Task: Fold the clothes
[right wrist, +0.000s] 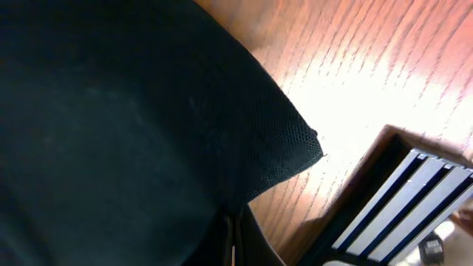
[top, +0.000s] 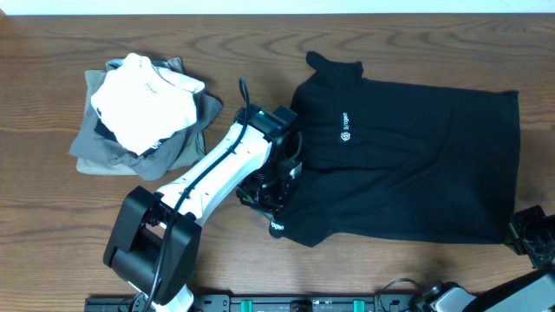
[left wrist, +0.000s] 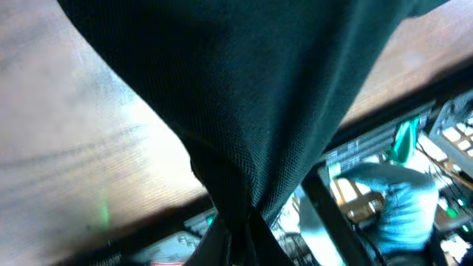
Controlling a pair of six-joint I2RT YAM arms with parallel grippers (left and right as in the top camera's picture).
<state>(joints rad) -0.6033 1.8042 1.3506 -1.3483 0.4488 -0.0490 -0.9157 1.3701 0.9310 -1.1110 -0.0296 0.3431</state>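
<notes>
Brown wood-grain table (top: 52, 217) carries one black polo shirt (top: 416, 173), spread flat at centre-right with its collar toward the far left and its small white logo (top: 345, 136) facing up. Two grippers are at it. The left gripper (top: 276, 206) sits at the shirt's near-left sleeve, jaws clamped on a bunch of the black cloth, which narrows down into them in the left wrist view. The right gripper (top: 519, 232) is at the near-right hem corner. Its wrist view shows the fingers closed at the cloth's edge, apparently pinching it, though the contact itself is too dark to be sure. Left of the shirt and apart from it lies one pile of folded garments: a white garment (top: 143, 100) on top, a grey garment (top: 91, 143) and an olive garment (top: 189, 146) beneath.
</notes>
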